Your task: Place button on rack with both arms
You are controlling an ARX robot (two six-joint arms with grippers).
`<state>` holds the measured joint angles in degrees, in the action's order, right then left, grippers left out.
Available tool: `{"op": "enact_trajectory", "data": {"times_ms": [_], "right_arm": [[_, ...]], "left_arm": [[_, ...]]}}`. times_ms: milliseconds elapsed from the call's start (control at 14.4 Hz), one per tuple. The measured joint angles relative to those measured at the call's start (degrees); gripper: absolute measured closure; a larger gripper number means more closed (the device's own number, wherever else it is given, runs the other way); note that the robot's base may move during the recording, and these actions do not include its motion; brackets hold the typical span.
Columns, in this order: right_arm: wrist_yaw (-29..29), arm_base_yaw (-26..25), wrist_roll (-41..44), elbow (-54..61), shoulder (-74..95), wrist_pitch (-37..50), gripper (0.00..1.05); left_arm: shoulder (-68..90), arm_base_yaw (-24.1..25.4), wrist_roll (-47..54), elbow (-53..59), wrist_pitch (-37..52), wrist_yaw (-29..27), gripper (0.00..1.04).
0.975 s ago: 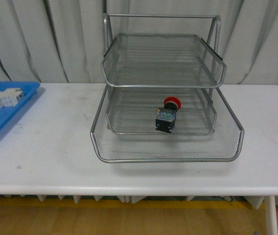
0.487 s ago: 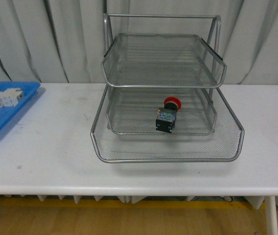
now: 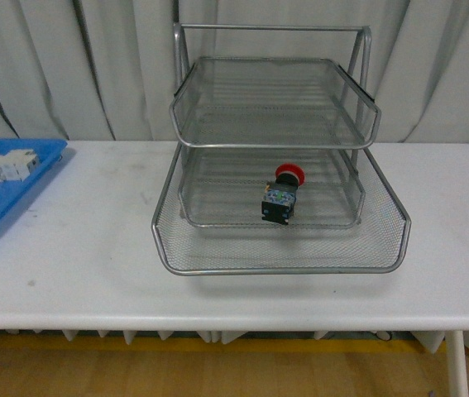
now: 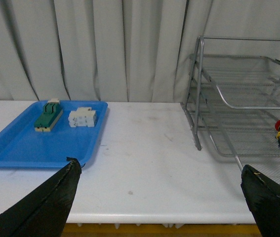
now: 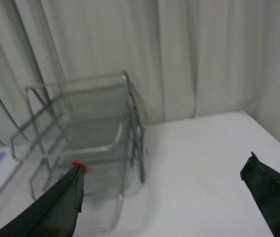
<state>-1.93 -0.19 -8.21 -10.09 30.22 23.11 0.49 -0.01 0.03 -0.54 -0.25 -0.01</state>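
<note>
The button (image 3: 281,195) lies in the lower tray of the rack (image 3: 279,266), red cap toward the back — left fingers (image 4: 56,197) and right fingers (image 5: 63,202), cut off to dark tips, gape wide and empty, the right wrist view blurred.
</note>
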Motion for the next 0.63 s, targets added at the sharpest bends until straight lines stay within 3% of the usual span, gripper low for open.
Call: {"op": "enact_trajectory", "data": {"times_ms": [139, 348, 487, 627], "right_arm": [[-0.4, 4.7, -2.3, -12.5, 23.0, 11.6, 0.06], [0.8, 11.2, -3.8, -32.5, 49.7, 1.0, 0.06], [0.8, 15.1, -3.8, -44.2, 60.3, -7.9, 0.24], [1.2, 19.2, -3.5, -51.5, 65.8, -15.5, 0.47]], "left_arm": [[0.0, 0.0, 0.0, 0.0, 0.0, 0.0, 0.07], [0.0, 0.0, 0.0, 0.0, 0.0, 0.0, 0.07], [0.0, 0.0, 0.0, 0.0, 0.0, 0.0, 0.07], [0.0, 0.0, 0.0, 0.0, 0.0, 0.0, 0.07]]}}
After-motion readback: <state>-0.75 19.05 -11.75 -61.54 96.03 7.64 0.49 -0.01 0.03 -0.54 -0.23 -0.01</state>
